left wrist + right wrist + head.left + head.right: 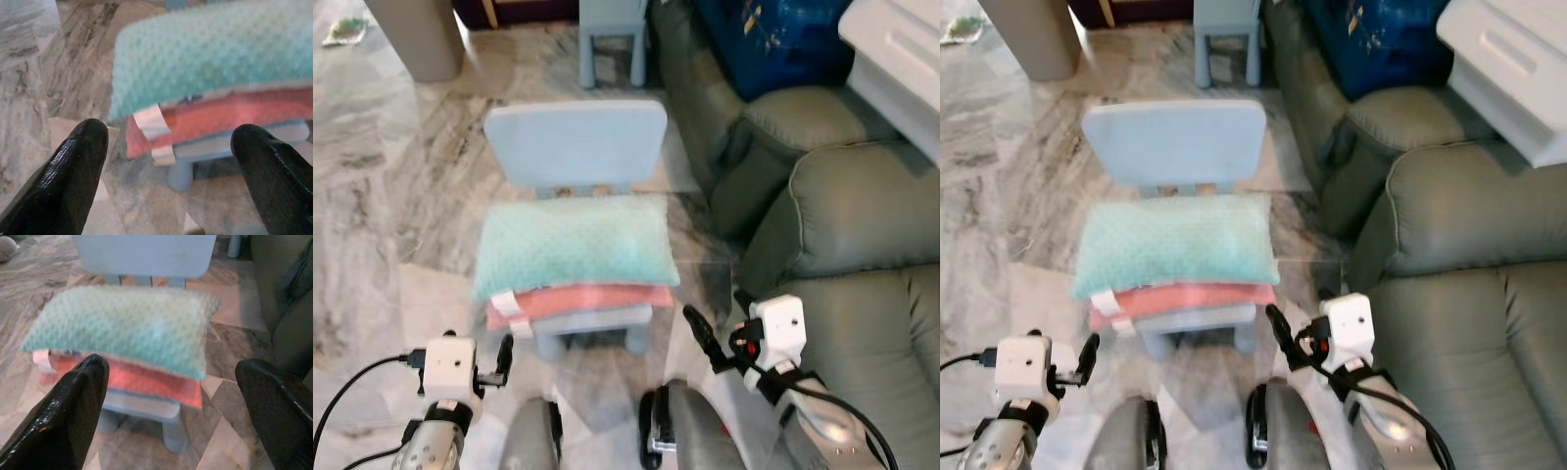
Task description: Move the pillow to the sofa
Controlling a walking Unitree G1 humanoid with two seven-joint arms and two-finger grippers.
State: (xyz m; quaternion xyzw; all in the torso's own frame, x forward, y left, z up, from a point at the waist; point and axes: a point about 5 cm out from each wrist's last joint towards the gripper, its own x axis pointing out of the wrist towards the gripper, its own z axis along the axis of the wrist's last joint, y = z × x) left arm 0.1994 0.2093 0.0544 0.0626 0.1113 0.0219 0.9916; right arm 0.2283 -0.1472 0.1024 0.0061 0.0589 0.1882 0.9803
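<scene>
A small pale blue plastic child's chair (576, 142) stands on a grey-and-white veined marble floor (372, 196), its backrest on the far side from the camera. On its seat lie two soft cushions, stacked. The lower one is a flat salmon-pink cushion (582, 300) resting directly on the seat, with white fabric tags at its left end. On top of it lies a mint-green dimpled fleece pillow (574, 245), wider than the seat and overhanging both sides. Just to the right of the chair, an olive-green leather sofa (862, 225) also stands on the floor. A second pale blue stool (612, 34) stands on the floor farther back.
</scene>
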